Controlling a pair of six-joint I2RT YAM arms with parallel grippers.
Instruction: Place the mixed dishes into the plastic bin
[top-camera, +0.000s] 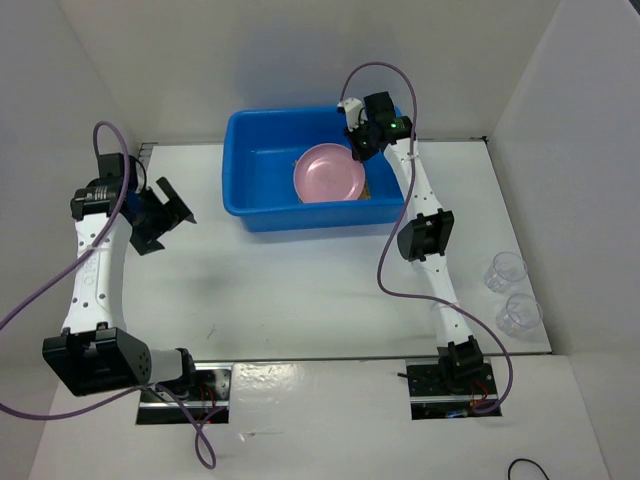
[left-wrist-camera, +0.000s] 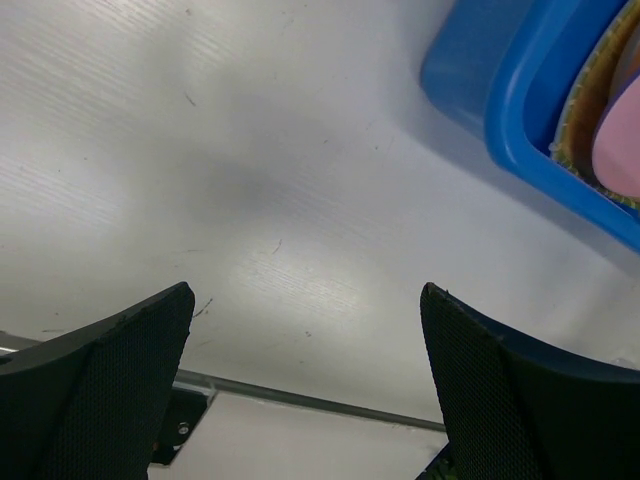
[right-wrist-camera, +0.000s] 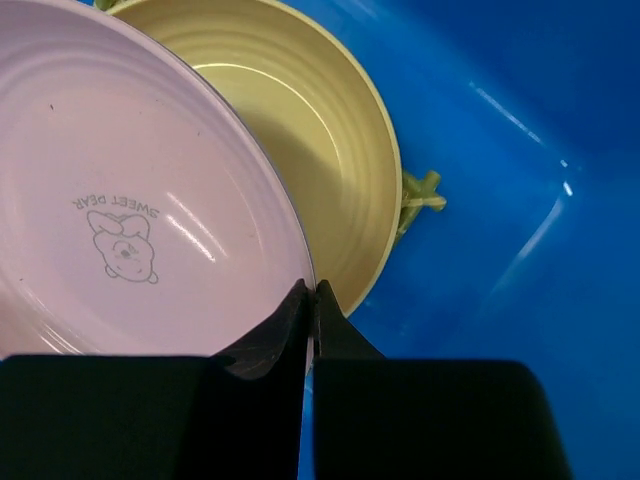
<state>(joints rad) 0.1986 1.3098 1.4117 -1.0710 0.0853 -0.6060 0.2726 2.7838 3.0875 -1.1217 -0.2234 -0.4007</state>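
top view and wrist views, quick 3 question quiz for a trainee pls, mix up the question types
1. True or false: the pink plate lies on the bare floor of the blue bin.
2. How many clear cups stand on the table outside the bin? A one, B two, C three.
3. Fill in: the left claw, over the table to the left of the bin, is ___.

Key
1. False: the tan plate is under it.
2. B
3. open
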